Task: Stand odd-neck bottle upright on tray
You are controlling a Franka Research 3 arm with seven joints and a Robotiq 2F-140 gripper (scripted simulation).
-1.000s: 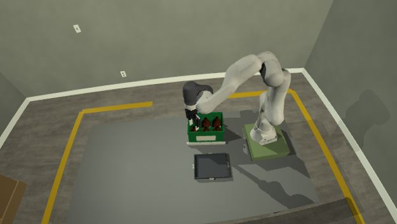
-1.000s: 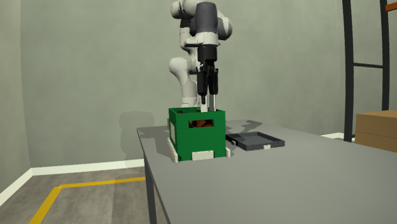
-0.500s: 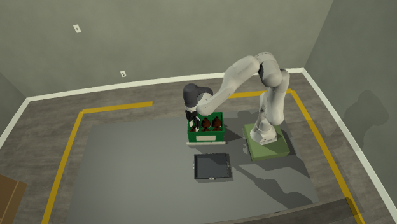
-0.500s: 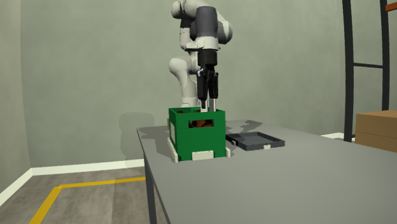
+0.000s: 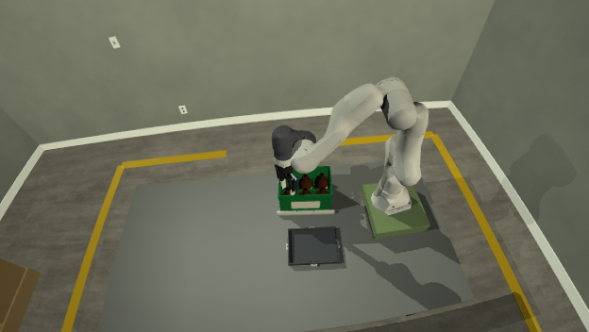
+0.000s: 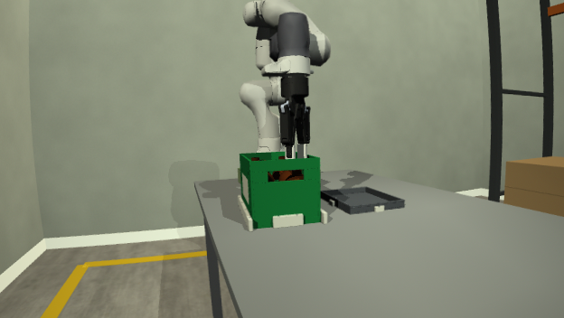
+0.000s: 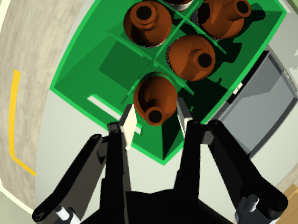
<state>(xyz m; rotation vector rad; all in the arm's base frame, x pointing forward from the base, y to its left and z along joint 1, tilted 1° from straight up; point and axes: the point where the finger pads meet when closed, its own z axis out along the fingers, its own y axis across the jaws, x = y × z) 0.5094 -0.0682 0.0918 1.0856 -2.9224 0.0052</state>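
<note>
A green crate (image 5: 306, 195) stands on the grey table and holds five brown bottles, all upright. In the wrist view the nearest bottle (image 7: 154, 99) stands in the crate's (image 7: 164, 50) front cell, with the other bottles (image 7: 193, 58) behind it. My gripper (image 7: 156, 110) points straight down over that nearest bottle, with one finger on each side of its neck and a gap on both sides. The fingers are partly open and hold nothing. From the side, the fingertips (image 6: 296, 151) reach the crate's (image 6: 280, 190) top rim. The dark tray (image 5: 315, 246) lies flat and empty in front of the crate.
The arm's green base block (image 5: 400, 214) stands to the right of the crate. White stops (image 6: 288, 220) sit around the crate's foot. A cardboard box (image 6: 535, 182) and a black rack (image 6: 520, 92) stand beyond the table on the right.
</note>
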